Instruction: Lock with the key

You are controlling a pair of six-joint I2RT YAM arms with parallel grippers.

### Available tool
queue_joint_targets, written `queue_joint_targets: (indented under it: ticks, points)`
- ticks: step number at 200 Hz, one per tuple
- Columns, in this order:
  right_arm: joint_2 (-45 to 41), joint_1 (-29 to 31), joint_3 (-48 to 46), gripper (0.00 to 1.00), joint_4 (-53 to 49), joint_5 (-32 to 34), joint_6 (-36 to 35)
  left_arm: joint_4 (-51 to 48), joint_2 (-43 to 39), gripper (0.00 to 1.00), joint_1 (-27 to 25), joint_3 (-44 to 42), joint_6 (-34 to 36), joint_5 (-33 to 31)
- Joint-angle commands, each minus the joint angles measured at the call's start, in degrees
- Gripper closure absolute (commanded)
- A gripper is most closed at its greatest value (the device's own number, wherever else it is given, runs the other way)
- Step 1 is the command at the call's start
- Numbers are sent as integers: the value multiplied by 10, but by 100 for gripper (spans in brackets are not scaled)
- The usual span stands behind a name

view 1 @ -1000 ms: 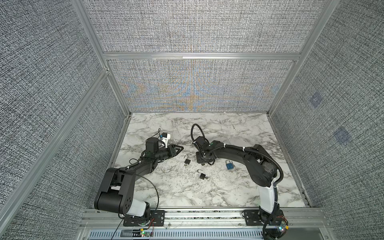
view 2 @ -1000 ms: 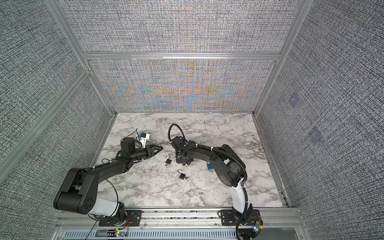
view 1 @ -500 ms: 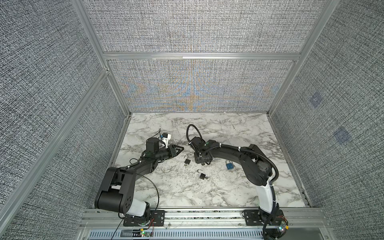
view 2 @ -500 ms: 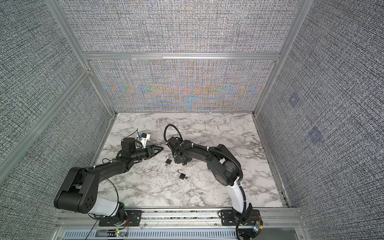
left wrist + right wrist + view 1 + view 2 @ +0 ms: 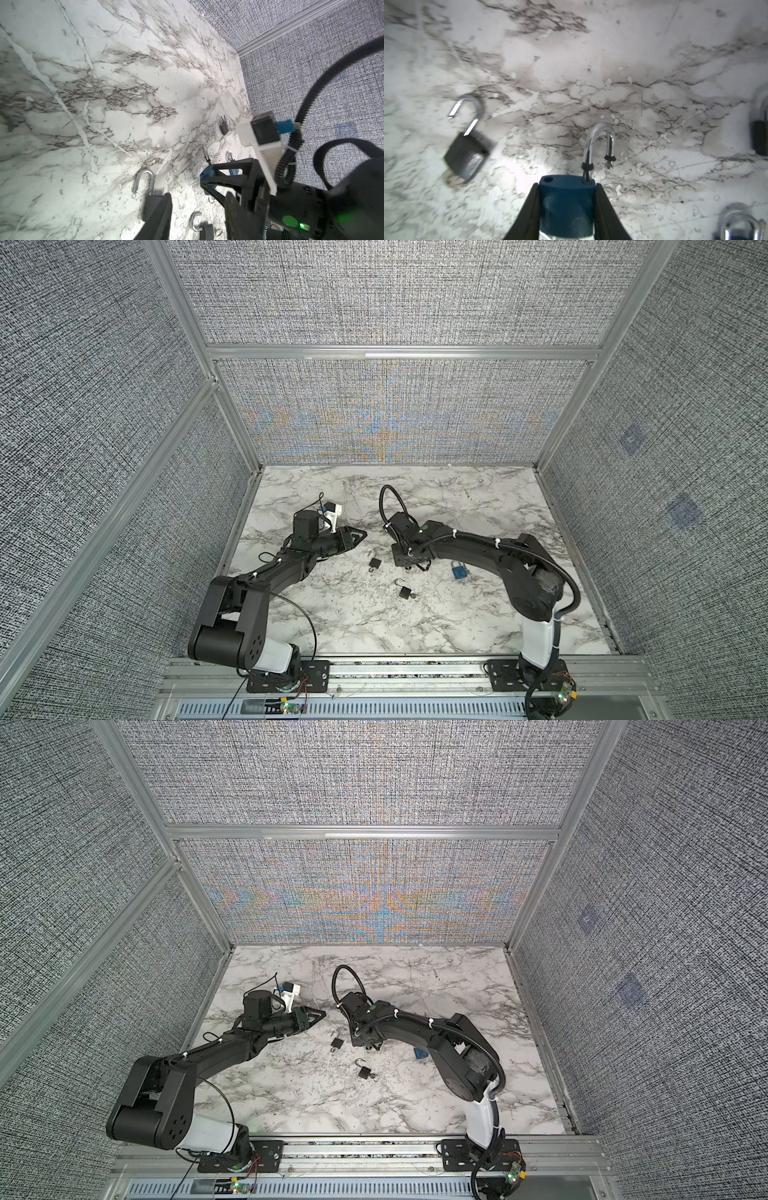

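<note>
Nearest me a black lock lies open on the table, apart from both arms. Behind it the right claw points down, pinching a blue lock by the sides of its body. The shackle is up, its free end swung away from the hole, so nothing is locked yet. A second blue lock lies near on the right, and a far black lock near on the left. Farthest back, the left claw hovers spread and empty.

I cannot make out the key; it may sit under the body, hidden by the fingers.

My worries from here:
- **Alignment:** the shackle has to swing round to its hole. If it is pushed while misaligned, I expect the smooth body to twist or slip out of that side pinch.
- **Crowding:** the left claw, coming in, could knock the far black lock.
</note>
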Motion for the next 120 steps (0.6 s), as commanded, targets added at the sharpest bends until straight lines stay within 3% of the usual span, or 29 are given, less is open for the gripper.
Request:
queue_joint_targets:
  ticks: [1, 52, 120]
  points:
    - [-32, 10, -12, 73, 40, -31, -48, -21, 9, 56, -9, 13, 21, 5]
    - [-106, 43, -42, 73, 54, -27, -104, -15, 39, 56, -43, 50, 27, 44]
    - [-153, 57, -69, 73, 64, -15, -114, -9, 76, 56, -99, 80, 27, 102]
